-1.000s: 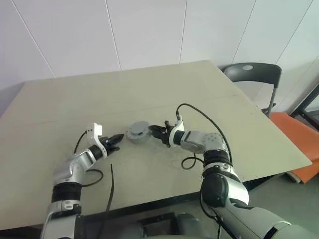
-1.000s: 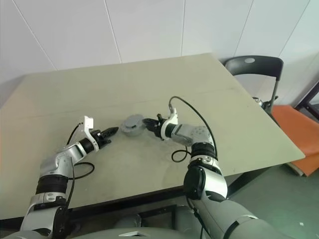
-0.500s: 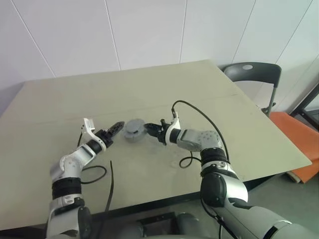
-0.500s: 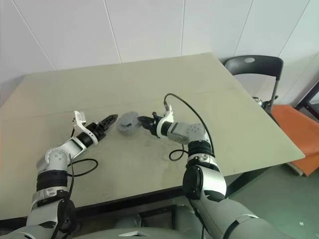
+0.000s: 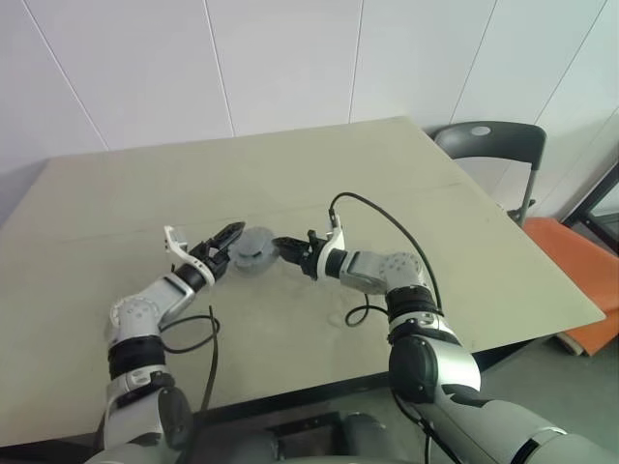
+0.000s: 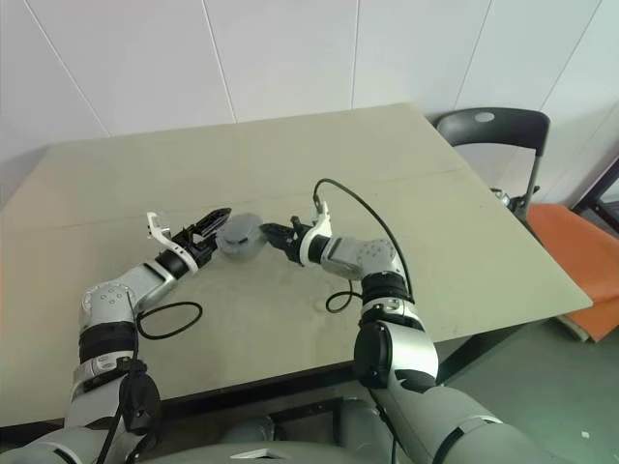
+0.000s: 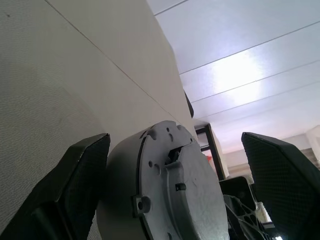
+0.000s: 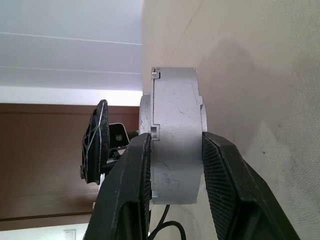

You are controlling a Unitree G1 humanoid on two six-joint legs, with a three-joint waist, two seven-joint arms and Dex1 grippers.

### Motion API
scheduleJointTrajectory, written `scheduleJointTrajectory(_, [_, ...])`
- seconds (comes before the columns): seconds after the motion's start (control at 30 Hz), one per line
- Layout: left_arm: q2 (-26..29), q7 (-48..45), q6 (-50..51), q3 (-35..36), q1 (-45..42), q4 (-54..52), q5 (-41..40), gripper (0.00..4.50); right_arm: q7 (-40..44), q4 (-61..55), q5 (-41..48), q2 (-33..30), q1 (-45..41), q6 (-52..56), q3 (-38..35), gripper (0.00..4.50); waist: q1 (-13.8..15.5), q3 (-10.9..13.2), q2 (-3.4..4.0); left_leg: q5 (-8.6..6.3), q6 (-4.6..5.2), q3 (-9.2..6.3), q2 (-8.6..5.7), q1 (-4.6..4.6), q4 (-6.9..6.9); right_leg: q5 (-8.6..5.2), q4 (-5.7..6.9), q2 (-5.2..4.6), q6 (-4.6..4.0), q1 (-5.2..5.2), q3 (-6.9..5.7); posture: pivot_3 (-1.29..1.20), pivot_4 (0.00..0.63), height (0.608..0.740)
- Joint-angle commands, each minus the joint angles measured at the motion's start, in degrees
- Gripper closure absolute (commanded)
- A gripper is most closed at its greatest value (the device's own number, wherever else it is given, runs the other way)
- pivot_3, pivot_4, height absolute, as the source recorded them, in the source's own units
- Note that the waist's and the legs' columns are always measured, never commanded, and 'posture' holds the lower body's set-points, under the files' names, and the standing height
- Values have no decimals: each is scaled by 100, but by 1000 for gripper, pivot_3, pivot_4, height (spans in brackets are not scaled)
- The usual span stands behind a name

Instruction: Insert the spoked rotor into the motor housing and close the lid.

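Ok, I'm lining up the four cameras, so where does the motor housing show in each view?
Left eye view: motor housing at mid-table, between left gripper and right gripper.
Right eye view: same spot, between the two grippers.
Left wrist view: close up, flat face showing, between the open left fingers.
Right wrist view: edge-on, clamped between the right fingers.
Shared landmark: the beige table.

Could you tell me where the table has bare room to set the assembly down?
Bare table runs behind both end effectors toward the wall, and right toward the chair. The middle is crowded: the motor housing between the left end effector and right end effector.
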Motion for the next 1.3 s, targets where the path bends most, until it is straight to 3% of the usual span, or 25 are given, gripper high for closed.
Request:
scheduleJointTrajectory(0.03, [11, 37, 125, 17, -150, -126, -204, 22, 285, -131, 356, 400, -447, -22, 8, 3275, 1, 0, -1, 1, -1, 0, -1, 1, 0, 0, 2, 0, 0, 0, 0, 0, 0, 740])
scheduleJointTrajectory(0.5, [134, 213, -31, -76, 111, -22, 43, 22, 442, -156, 383, 447, -425, -58, 86, 3275, 1, -2, -4, 11, -19, -1, -9, 9, 17, 0, 44, -5, 0, -4, 2, 0, 0, 740])
scheduleJointTrajectory(0.87, [-327, 378, 604, 175, -17, -261, -897, 22, 473, -105, 393, 434, -427, -53, 119, 3275, 2, -6, -10, 12, -20, -1, -11, 7, 23, 0, 47, -9, 0, -4, 2, 0, 0, 740])
scheduleJointTrajectory(0.97, [-295, 477, 559, 224, -49, -108, -897, 622, 464, -70, 394, 426, -436, -66, 128, 3275, -5, -6, -10, 12, -20, -1, -11, 9, 24, 0, 51, -8, 0, -4, 2, 0, 0, 740])
scheduleJointTrajectory(1.13, [-205, 447, 542, 282, -45, -55, -973, 2043, 444, -43, 420, 408, -425, -71, 154, 3275, 0, -8, -13, 14, -23, -1, -11, 9, 25, 0, 53, -6, -1, -4, 2, 0, 0, 740])
scheduleJointTrajectory(1.3, [-198, 338, 502, 300, -53, -167, -1163, 2143, 473, -79, 345, 419, -397, -257, 244, 3275, 1, -9, -15, 14, -23, -1, -13, 9, 28, 0, 53, -8, -1, -3, 2, 0, 0, 740])
